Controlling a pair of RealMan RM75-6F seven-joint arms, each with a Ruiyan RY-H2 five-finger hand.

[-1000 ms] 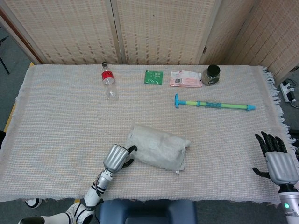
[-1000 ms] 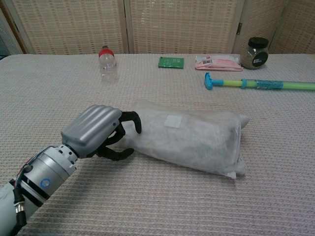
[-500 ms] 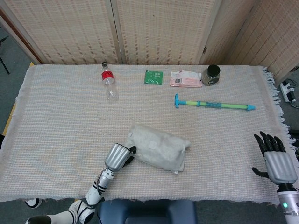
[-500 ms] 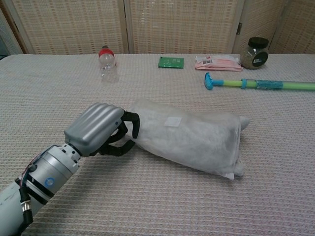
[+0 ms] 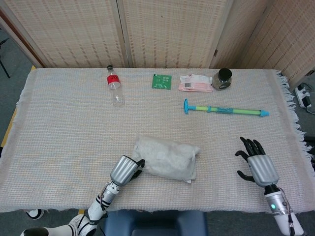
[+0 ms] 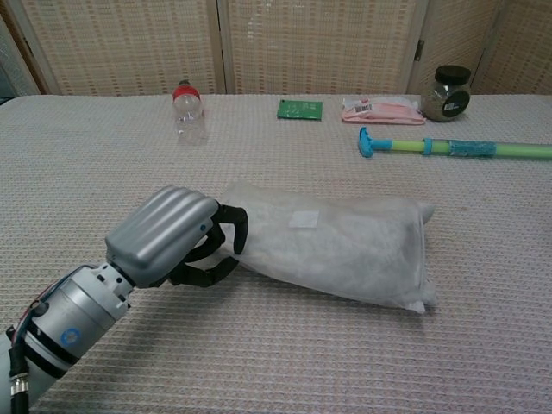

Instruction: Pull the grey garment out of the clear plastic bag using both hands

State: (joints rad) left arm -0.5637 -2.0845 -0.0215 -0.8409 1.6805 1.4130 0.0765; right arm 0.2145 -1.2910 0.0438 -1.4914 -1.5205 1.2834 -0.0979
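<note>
The clear plastic bag (image 5: 167, 158) (image 6: 336, 246) with the grey garment inside lies on the woven tablecloth near the front middle. My left hand (image 5: 124, 170) (image 6: 168, 235) grips the bag's left end, with dark fingers curled over the top and the thumb under it. My right hand (image 5: 257, 164) hovers open with its fingers spread, to the right of the bag and apart from it. The head view shows this hand; the chest view does not.
Along the back stand a bottle with a red label (image 5: 114, 83) (image 6: 187, 108), a green card (image 5: 161, 81), a pink packet (image 5: 195, 83) and a dark jar (image 5: 222, 78). A blue-green tube (image 5: 226, 110) (image 6: 457, 147) lies behind the right hand.
My right hand has moved left from the table's right edge toward the bag. The left hand has closed tighter on the bag's left end and drawn it slightly nearer.
</note>
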